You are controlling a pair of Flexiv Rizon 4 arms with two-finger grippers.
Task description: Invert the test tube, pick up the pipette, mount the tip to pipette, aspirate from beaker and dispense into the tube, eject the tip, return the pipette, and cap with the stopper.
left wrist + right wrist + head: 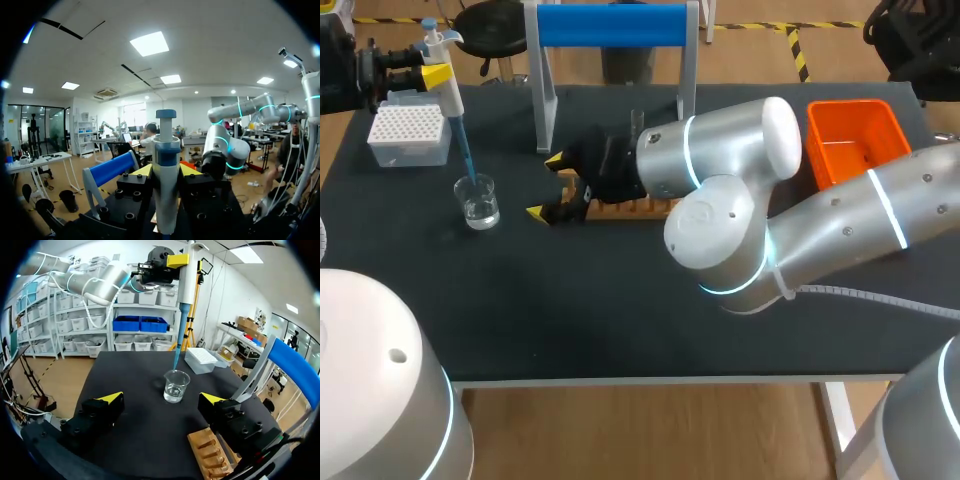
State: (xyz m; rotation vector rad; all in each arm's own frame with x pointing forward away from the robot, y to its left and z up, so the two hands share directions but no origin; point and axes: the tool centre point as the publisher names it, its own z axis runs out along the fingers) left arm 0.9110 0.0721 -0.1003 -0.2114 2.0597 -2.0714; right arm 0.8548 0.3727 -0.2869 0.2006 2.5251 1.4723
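The silver right arm (720, 150) is covering most of the slotted wooden rack (620, 210) beside the right pincer (547, 185). The white-and-blue plastic pipette (166, 150) (its lower end) is running out of view below the left pincer (166, 171).

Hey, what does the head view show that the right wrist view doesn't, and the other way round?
Of the two, only the head view shows the orange bin and the silver links of the right arm. Only the right wrist view shows the links of the left arm leading to the left gripper. Both show that gripper shut on the pipette, its blue tip in the beaker, the tip box, the wooden rack, the blue-barred stand and the open right gripper.
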